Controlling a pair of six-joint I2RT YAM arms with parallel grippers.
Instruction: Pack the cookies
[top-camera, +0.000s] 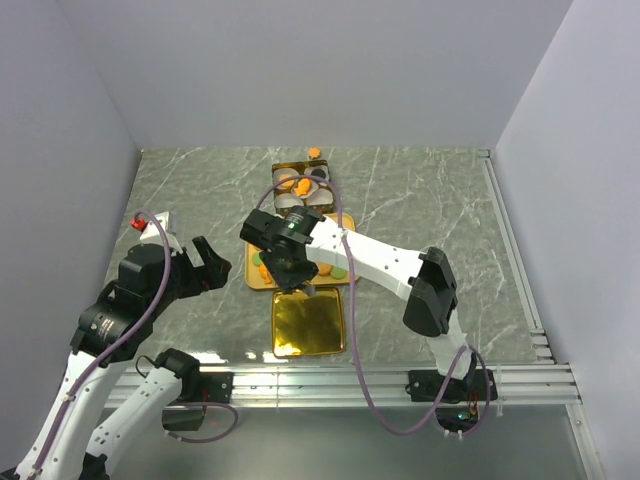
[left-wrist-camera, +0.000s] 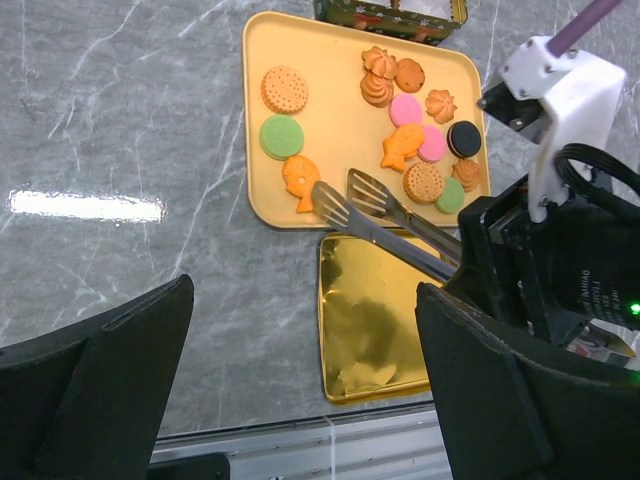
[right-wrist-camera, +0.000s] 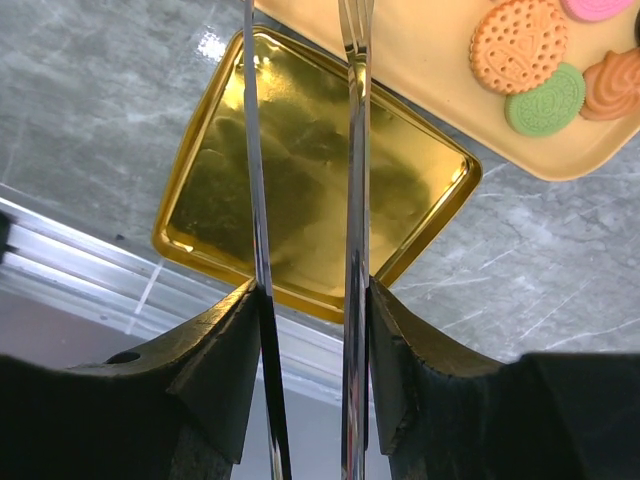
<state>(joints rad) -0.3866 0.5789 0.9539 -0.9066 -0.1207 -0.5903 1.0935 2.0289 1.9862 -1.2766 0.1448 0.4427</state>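
Cookies (left-wrist-camera: 281, 136) scattered on yellow tray (left-wrist-camera: 330, 130); right tool (right-wrist-camera: 312, 310) clamped on tongs (right-wrist-camera: 355, 200); left tool (left-wrist-camera: 305, 320) spread wide apart

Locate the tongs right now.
Left wrist view, right of centre: tongs held in the right gripper, tips over the near edge of the yellow tray beside an orange fish cookie.

The top view looks down from above the near edge over the table (top-camera: 420, 200). The left wrist view looks past its own fingers (left-wrist-camera: 100, 380) onto the yellow tray (left-wrist-camera: 330, 130) and gold lid (left-wrist-camera: 375, 320). The right wrist view sits closest (tongs (right-wrist-camera: 355, 200) cross its centre), seemingly facing down and away from the near rail (right-wrist-camera: 60, 270); all three share that lid.
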